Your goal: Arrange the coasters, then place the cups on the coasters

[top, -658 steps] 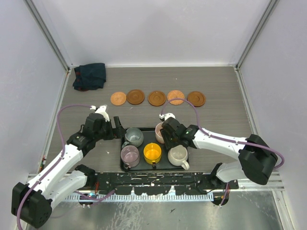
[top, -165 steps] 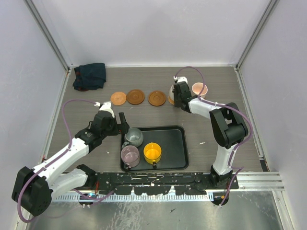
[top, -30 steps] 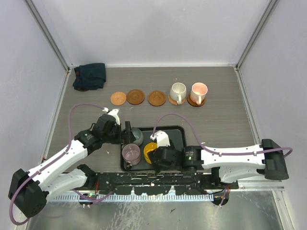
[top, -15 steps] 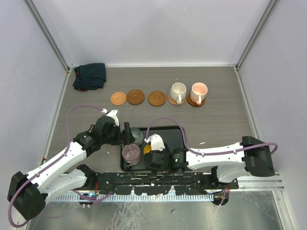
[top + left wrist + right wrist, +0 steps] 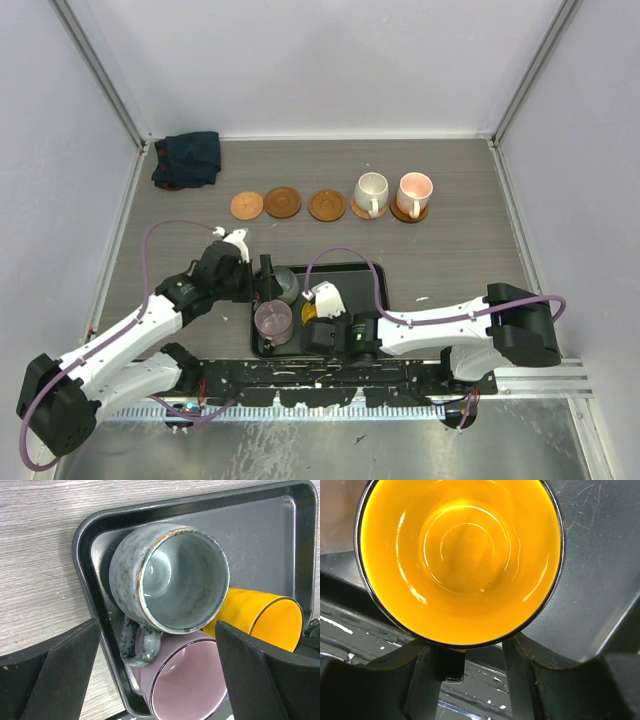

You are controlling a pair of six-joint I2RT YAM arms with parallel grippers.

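Note:
Three bare coasters lie in a row. To their right, two more coasters carry the cream white cup and the pink cup. On the black tray stand the grey-green cup, the mauve cup and the yellow-orange cup. My left gripper hangs wide open over the grey-green and mauve cups. My right gripper straddles the yellow-orange cup's dark handle. Its left finger is against the handle and a gap remains on the right side.
A dark blue cloth lies bunched in the back left corner. The tray sits close to the table's near edge, just ahead of the arms' bases. White walls with metal posts enclose the table.
My right arm has slid left and nearer over the yellow-orange cup, and its jaws have widened around the handle. The left arm has barely moved and stays open.

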